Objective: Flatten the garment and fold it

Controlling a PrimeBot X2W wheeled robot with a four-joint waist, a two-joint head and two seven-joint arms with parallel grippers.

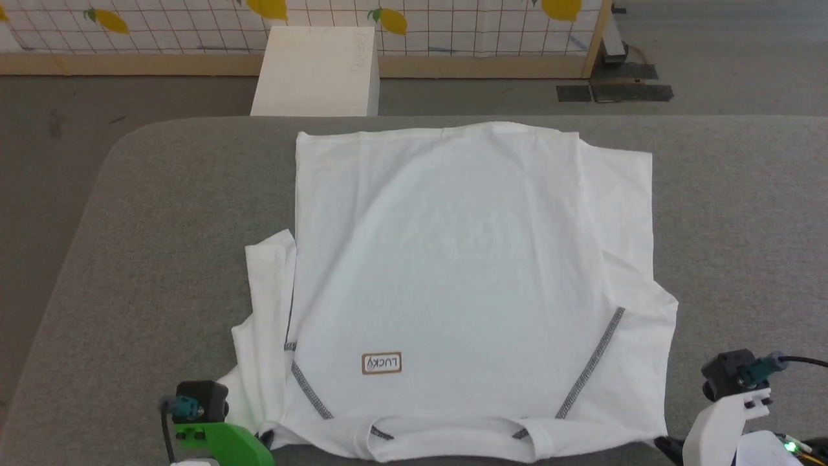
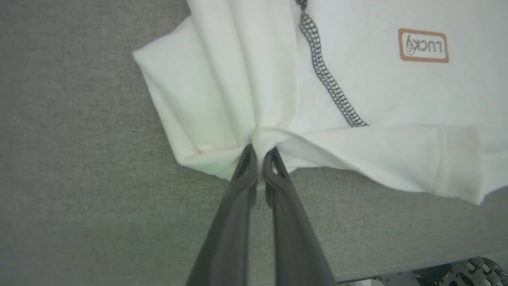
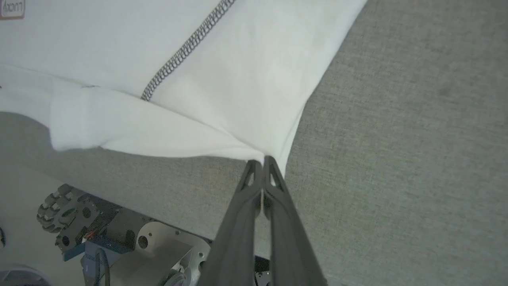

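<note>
Our left claw (image 2: 260, 153) pinches a bunched fold of the garment (image 1: 453, 259) at its near left shoulder, the long fingers almost together with cloth gathered between them. Our right claw (image 3: 262, 161) is closed tight on the near right corner of the same garment, at the sleeve edge.

We see the grey tabletop (image 1: 129, 259) carrying the white T-shirt spread across its middle, neck towards us and hem at the far side. Its left side is folded in to a straight edge, with the left sleeve crumpled out beside it. The near edge seems lifted slightly off the tabletop between the two claws, though we cannot be sure from these angles.

Beyond the tabletop's far edge stands a white box (image 1: 317, 71), well apart from the shirt. Dark zigzag stitching (image 1: 592, 366) runs down each shoulder. A small brown-edged LUCKY patch (image 1: 381, 364) sits near the left line of stitching.
</note>
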